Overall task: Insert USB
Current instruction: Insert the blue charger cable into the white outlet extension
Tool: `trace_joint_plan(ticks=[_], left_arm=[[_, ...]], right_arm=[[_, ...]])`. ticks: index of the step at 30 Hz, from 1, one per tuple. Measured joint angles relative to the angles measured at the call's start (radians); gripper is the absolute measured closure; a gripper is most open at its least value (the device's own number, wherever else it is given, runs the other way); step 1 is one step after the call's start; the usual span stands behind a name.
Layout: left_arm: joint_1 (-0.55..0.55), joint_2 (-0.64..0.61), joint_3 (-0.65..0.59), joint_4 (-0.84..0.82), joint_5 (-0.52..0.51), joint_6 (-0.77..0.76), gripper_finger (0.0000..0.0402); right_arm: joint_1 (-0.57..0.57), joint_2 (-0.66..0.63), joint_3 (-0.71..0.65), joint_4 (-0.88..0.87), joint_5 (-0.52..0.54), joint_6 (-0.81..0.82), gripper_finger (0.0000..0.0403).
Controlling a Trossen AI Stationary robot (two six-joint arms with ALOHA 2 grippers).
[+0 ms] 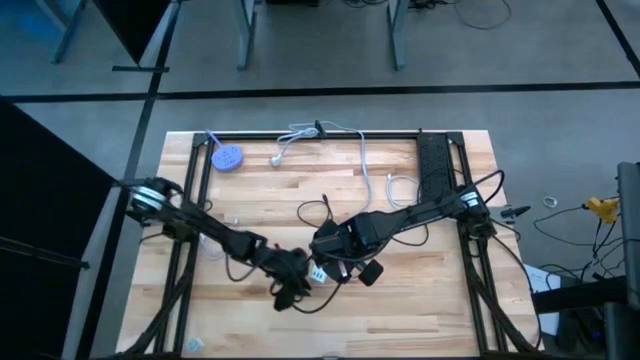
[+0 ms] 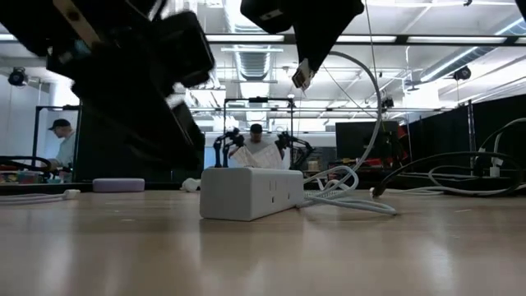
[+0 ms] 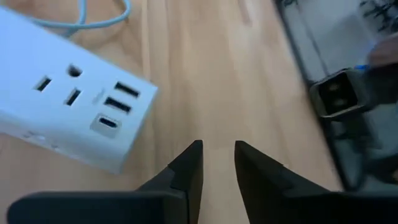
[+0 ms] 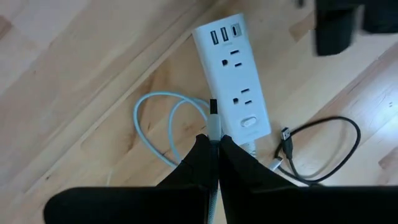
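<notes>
A white power strip (image 4: 233,81) lies on the wooden table (image 1: 250,210) at its middle, near the front. Its USB ports (image 3: 121,96) sit at one end of the socket face. My right gripper (image 4: 213,138) hangs above the strip, pointing down, shut on a USB plug (image 2: 302,76) with a white cable (image 2: 370,99). My left gripper (image 3: 217,155) is low beside the strip's USB end (image 1: 318,272). It is open by a narrow gap with nothing between its fingers. My right gripper pinches the USB plug's body (image 4: 214,127) between its two fingers from above, pointing down. The plug's tip (image 4: 213,106) sticks out past the fingertips. The plug hangs upright, clear of the power strip, and its cable arcs away slack behind the gripper.
A black cable with a loose plug (image 4: 311,140) and loops of the pale cable (image 4: 155,118) lie beside the strip. A purple disc (image 1: 227,157) sits at the far left and a black bar (image 1: 433,165) at the right. People stand beyond the table (image 2: 256,136).
</notes>
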Motion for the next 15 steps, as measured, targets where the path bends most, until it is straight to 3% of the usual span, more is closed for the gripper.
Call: trace_joint_plan(ticks=[4,11,15], left_arm=[[0.033,0.062,0.026,-0.001,-0.04,0.043,0.0336],[0.065,0.07,0.064,0.054,-0.257,0.166,0.0338],[0.073,0.064,0.062,0.042,-0.264,0.203,0.0339]], right_arm=[[0.0,0.0,-0.002,0.0,-0.011,-0.012,0.0403],[-0.003,0.0,-0.007,-0.002,0.027,-0.129,0.0403],[-0.017,0.0,-0.016,0.0,0.086,-0.226,0.0403]])
